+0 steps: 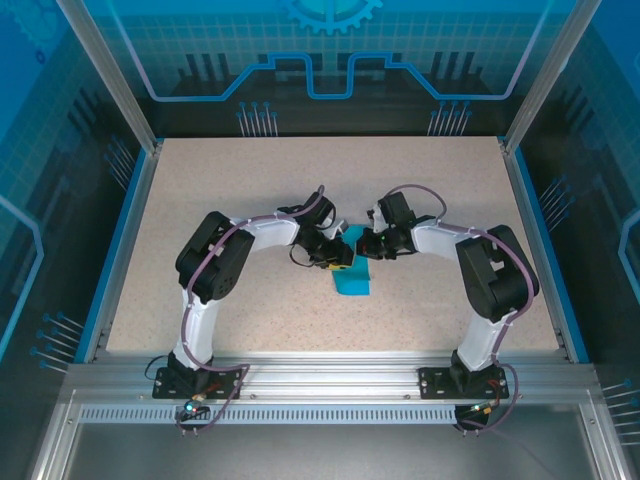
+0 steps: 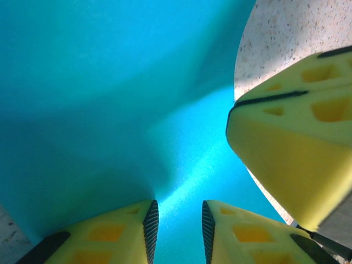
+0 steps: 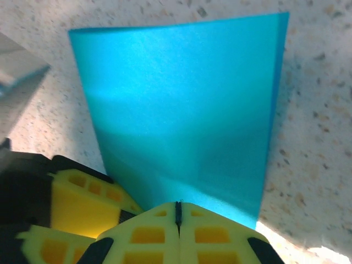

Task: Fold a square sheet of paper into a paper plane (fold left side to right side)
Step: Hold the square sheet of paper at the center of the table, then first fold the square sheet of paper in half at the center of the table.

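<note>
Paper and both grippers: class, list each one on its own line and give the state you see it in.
square sheet of paper: bowed rather than flat, no plane shape yet, one edge pinched.
left gripper: fingers open with a gap between them, just above the paper.
right gripper: fingers shut on the paper's edge.

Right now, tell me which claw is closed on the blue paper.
The right claw: its fingertips meet at the near edge of the square sheet of paper. The left claw has its fingers apart, with a gap between them.
</note>
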`<state>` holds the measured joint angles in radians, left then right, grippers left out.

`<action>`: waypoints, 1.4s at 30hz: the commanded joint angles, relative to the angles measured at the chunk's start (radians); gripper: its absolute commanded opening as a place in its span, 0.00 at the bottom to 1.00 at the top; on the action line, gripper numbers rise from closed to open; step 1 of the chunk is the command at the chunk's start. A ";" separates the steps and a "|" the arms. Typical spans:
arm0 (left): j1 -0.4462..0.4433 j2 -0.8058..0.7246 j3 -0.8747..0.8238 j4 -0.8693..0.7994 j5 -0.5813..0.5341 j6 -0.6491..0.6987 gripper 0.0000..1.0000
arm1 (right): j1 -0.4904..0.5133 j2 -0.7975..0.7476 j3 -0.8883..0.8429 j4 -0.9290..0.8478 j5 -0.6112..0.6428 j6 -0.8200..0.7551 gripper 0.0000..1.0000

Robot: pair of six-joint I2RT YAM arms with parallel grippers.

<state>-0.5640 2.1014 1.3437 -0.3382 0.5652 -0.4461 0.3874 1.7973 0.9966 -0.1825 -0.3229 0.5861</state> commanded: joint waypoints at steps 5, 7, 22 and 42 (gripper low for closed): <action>-0.008 0.028 -0.022 -0.067 -0.043 0.001 0.31 | -0.014 0.094 0.080 0.054 -0.034 0.009 0.00; -0.009 0.028 -0.022 -0.067 -0.042 0.002 0.31 | -0.016 0.123 0.100 0.044 -0.038 0.008 0.00; -0.011 -0.047 -0.103 -0.089 -0.005 0.035 0.31 | -0.036 0.204 0.118 -0.131 0.056 0.043 0.00; -0.069 -0.171 -0.229 -0.174 0.119 0.138 0.32 | -0.047 0.218 0.120 -0.157 0.074 0.041 0.00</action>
<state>-0.6128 1.9659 1.1488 -0.4290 0.6376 -0.3359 0.3664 1.9568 1.1347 -0.2352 -0.3527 0.6250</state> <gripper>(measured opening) 0.319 0.044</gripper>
